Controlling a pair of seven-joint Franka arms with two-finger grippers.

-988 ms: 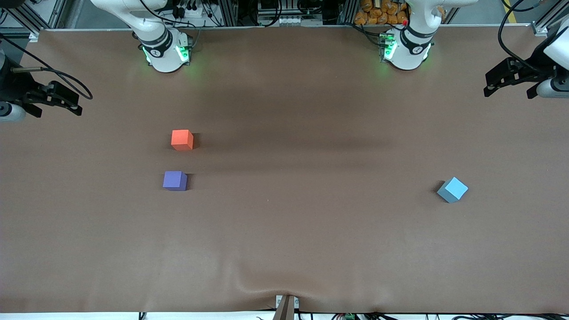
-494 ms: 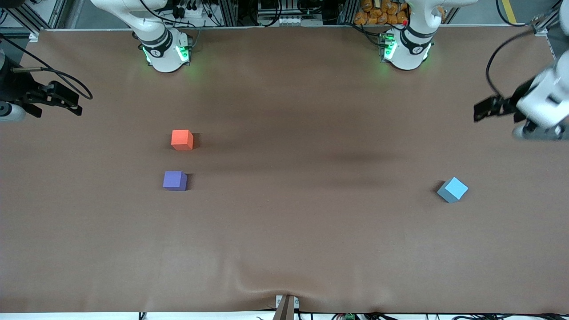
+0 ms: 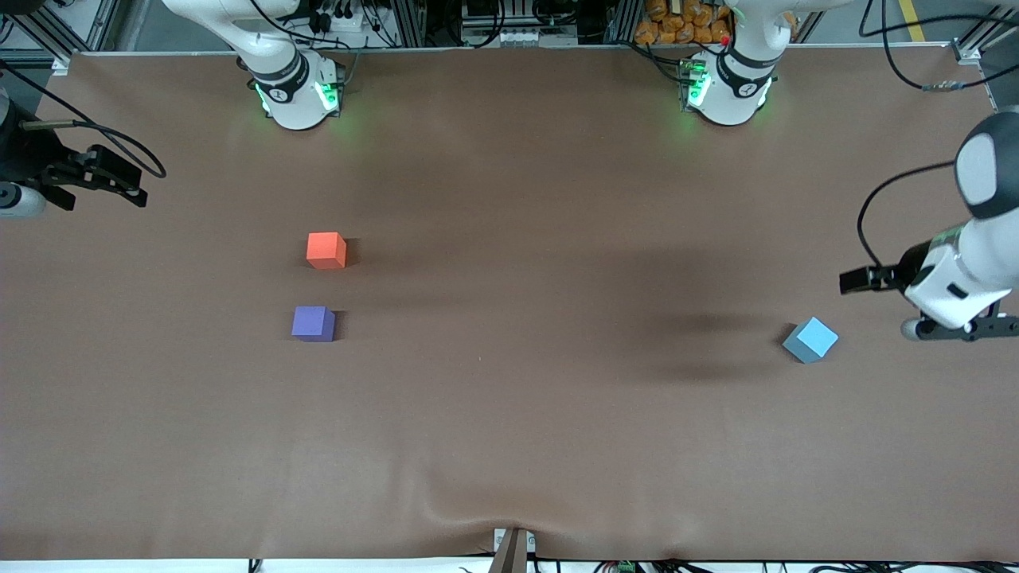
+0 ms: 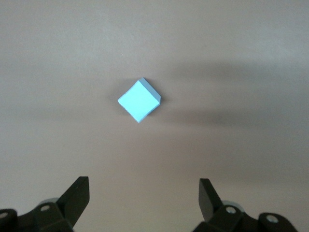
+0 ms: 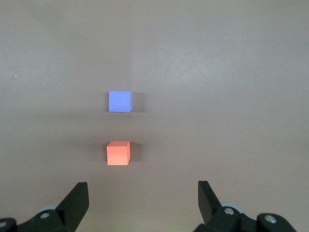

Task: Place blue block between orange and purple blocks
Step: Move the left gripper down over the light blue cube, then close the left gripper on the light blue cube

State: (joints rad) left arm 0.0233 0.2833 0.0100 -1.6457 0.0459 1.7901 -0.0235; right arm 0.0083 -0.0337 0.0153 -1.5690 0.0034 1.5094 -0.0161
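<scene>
No brand, label or readable writing is showing on any of the cubes or on the brown table cover (image 3: 509,414).

The blue block (image 3: 810,340) is sitting on the table toward the left arm's end, turned so one corner is pointing at the front camera. The left gripper (image 3: 899,306) is hanging in the air over the table edge at that end, well above the block's height and not touching it. In the left wrist view the blue block (image 4: 139,100) is lying ahead of the gripper, clear of both fingers (image 4: 77,197), which are standing spread wide and gripping nothing.

The orange block (image 3: 326,250) and the purple block (image 3: 313,324) are resting toward the right arm's end, well apart from the blue one, with the purple block nearer the front camera and a bare gap lying between them. The right gripper (image 3: 99,187) is waiting over the table edge at its own end. In the right wrist view its fingers (image 5: 77,199) are standing wide apart and empty, with the orange block (image 5: 118,152) and purple block (image 5: 120,101) lying ahead of them.
</scene>
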